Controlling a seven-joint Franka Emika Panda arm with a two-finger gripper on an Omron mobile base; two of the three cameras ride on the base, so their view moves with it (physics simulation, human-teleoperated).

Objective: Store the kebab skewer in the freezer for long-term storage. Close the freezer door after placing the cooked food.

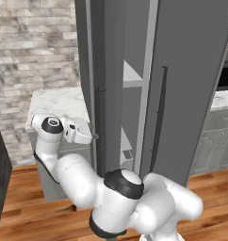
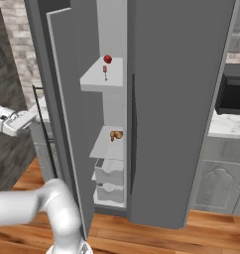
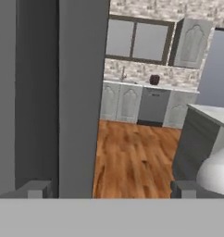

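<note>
The freezer (image 2: 181, 99) is a tall dark grey cabinet, and its freezer door (image 2: 70, 124) on the left stands partly open. The kebab skewer (image 2: 105, 71), a thin stick with red-orange chunks, rests on the upper white shelf inside. My gripper (image 1: 93, 135) is open and holds nothing. It sits at the outer face of the freezer door (image 1: 113, 94), close to its black bar handle (image 1: 101, 124). From the right the gripper (image 2: 31, 117) is just left of that handle (image 2: 44, 134). In the hand view the door panel (image 3: 40, 92) runs past the left fingertip (image 3: 37, 187).
A round red food (image 2: 107, 59) sits beside the skewer, and a brown croissant-like lump (image 2: 116, 135) lies on the lower shelf above two white drawers (image 2: 110, 171). A marble counter (image 1: 59, 103) stands behind my hand. A black microwave (image 2: 233, 94) is to the right. Wood floor (image 3: 132, 152) lies beyond.
</note>
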